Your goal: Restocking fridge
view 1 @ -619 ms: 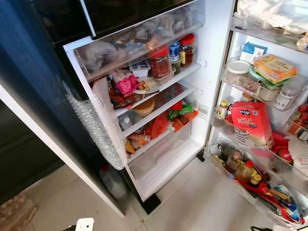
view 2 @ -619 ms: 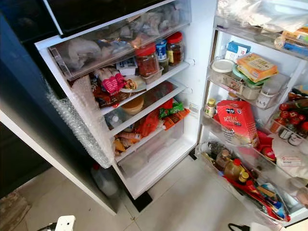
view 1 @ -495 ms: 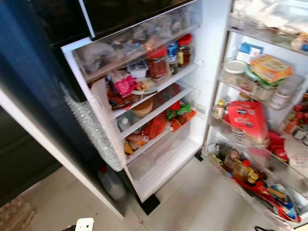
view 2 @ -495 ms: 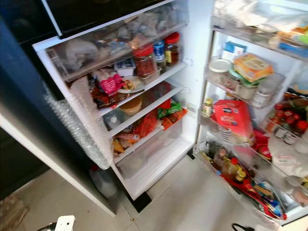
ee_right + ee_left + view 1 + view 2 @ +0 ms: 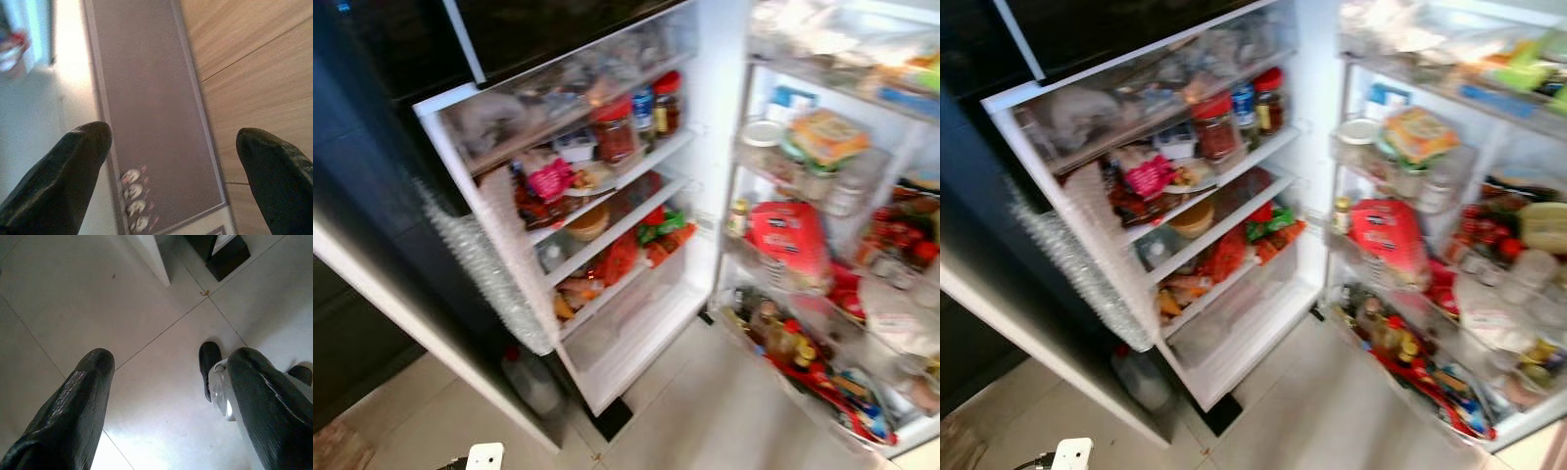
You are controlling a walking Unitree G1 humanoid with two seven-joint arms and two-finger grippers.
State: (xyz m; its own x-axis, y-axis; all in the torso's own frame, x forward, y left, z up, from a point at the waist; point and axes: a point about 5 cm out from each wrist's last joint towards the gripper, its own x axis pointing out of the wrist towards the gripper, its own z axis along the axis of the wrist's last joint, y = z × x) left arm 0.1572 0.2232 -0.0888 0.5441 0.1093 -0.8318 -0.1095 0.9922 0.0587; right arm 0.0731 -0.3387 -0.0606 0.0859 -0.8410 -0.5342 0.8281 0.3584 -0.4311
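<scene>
Overhead, the open white refrigerator (image 5: 705, 147) stands crowded, red-lidded glass jars (image 5: 615, 129) upright on its top clear shelf, ready for restocking. Left gripper (image 5: 166, 391) and right gripper (image 5: 173, 166) hang low over pale floor tiles (image 5: 73, 298) and a grey mat, fingers spread, empty. Motion blur obscures the door-bin contents.

The floor (image 5: 705, 411) is laid with pale, glossy tiles separated by thin dark grout lines; it reflects diffuse light. A dark cabinet front (image 5: 357, 323) occupies the left side of the scene. Near the left edge, a worn brownish patch (image 5: 337, 448) lies on the floor. The right wrist view shows a grey mat (image 5: 151, 112) with a pale border between white tile and wood-grain cabinet fronts.
</scene>
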